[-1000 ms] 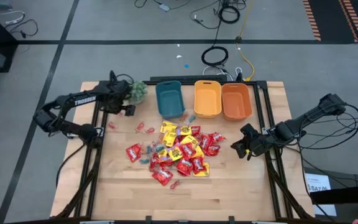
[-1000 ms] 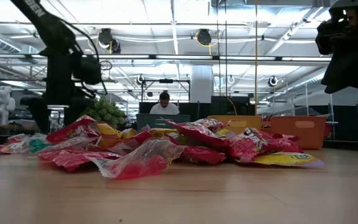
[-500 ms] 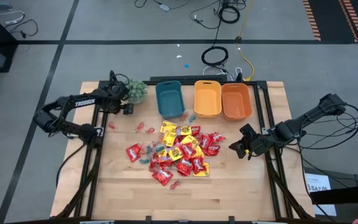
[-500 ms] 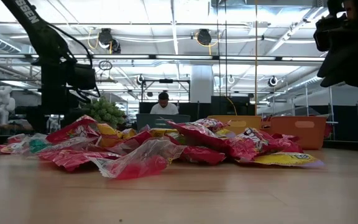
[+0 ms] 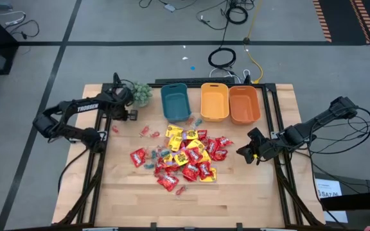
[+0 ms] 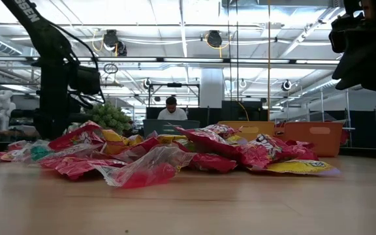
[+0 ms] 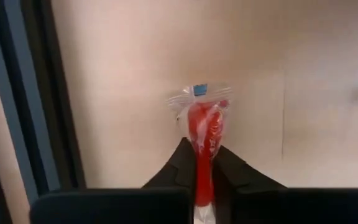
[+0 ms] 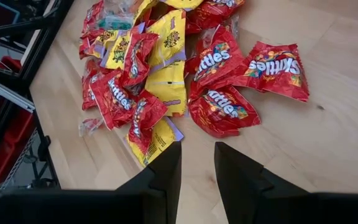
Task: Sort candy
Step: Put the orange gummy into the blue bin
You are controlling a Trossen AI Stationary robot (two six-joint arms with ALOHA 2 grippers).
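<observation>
Two dark arms flanked the wooden surface point(image 5: 127, 192) we looked down on, and nearly all of the candy point(image 5: 184, 158) lay in a loose heap at its middle: shiny red packets mixed with yellow ones, with a few small pale pieces scattered toward the left edge. Along the far edge we saw three bins in a row, the teal bin point(image 5: 175, 101), then the yellow bin point(image 5: 214, 101), then the orange bin point(image 5: 244, 104), the last two touching. Just left of the teal bin stood a small green plant point(image 5: 142, 94).

We found the left gripper point(image 5: 117, 119) low at the far-left part of the surface, near the plant and well apart from the heap. Through its wrist camera we saw its jaws clamped on a small red sweet point(image 7: 205, 134) in a clear wrapper with a blue tab, which stuck out past the fingertips point(image 7: 182, 163) over bare wood.

We saw the right gripper point(image 5: 244, 152) hanging just beside the right end of the heap. Its jaws stood a little apart with nothing between them, and beyond its fingers point(image 8: 166, 165) the red and yellow packets lay spread on the wood.

From table height we also noticed a person point(image 6: 172, 109) seated far back in the room.
</observation>
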